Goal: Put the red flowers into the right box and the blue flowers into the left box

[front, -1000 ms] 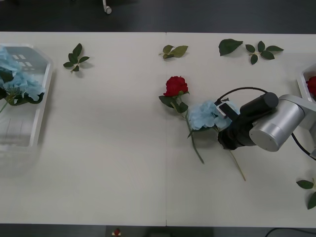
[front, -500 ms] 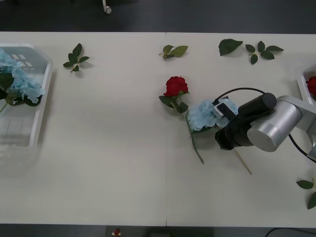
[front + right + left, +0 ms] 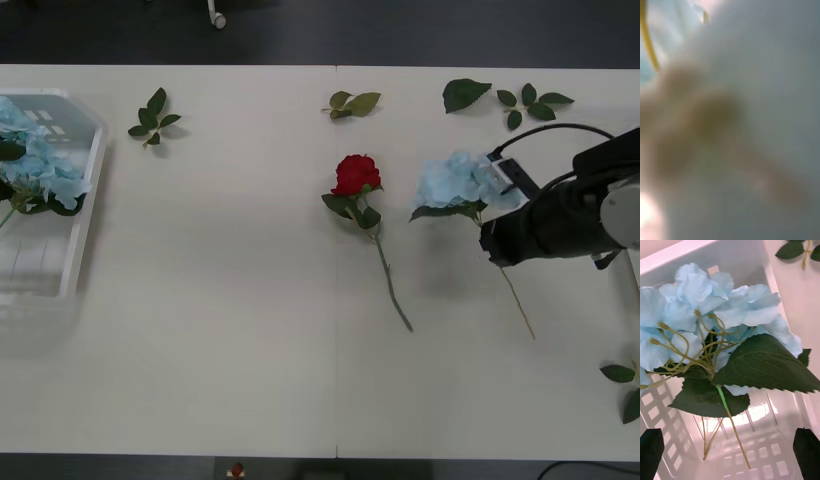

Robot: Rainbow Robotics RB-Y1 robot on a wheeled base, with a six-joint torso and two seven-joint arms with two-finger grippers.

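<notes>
Pale sky-blue petals of a hydrangea-like cluster (image 3: 457, 182) hang just beside the red artificial rose (image 3: 356, 174), its stem trailing down under the right gripper (image 3: 497, 215). The fingers appear clenched on that stem, probably so the bloom rides clear of the desk (image 3: 230, 330) on its way to a tray. Far from the rose, the wide slotted white tray (image 3: 86, 215) already holds blue clusters (image 3: 711, 311); the left gripper (image 3: 730, 450) hovers over them with its black fingers (image 3: 807, 446) released, grasping nothing. The rose lies on the desk awaiting its turn, its stem crossing the carried bloom's likely path toward that tray. Loose green leaf sprigs (image 3: 152, 116) lie scattered beyond the rose.
</notes>
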